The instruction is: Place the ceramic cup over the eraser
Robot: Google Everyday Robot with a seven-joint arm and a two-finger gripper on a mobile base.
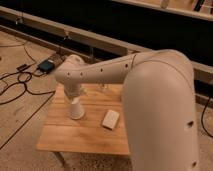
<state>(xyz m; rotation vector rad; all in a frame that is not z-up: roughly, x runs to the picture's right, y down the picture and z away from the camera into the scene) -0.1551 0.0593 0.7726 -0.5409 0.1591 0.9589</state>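
The white ceramic cup point(76, 109) hangs from my gripper above the wooden table point(75, 140), left of middle, with its wider end down. My gripper point(74, 94) is directly above the cup, at its top, at the end of the big white arm point(150, 90) that reaches in from the right. The arm's wrist hides where the gripper meets the cup. The black eraser is hidden or out of view.
A flat white rectangular block point(111, 119) lies on the table just right of the cup. Black cables point(15, 85) and a small blue device point(46, 65) lie on the floor to the left. A dark wall with a rail runs behind.
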